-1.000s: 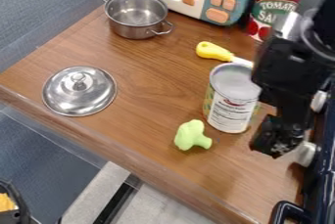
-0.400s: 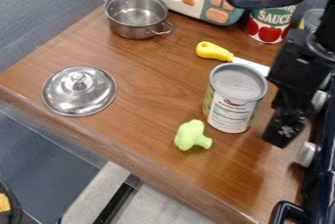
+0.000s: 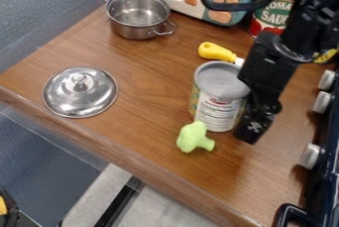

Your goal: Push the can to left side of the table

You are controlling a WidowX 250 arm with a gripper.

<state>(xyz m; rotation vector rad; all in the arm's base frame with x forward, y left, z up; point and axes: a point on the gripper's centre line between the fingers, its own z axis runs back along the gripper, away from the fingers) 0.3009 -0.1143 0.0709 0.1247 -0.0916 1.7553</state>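
Gripper [image 3: 253,133] beside can [image 3: 216,109], stove [image 3: 328,166] side.
Can upright near green toy [image 3: 193,138]; can't tell whether gripper's apart or together.

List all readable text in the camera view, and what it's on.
"OMA": red can at the back, word cut off
"SAUC": same can, lower line, also cut off
Label on the can beside the claw: print too small to read
White mark on the claw: can't be made out
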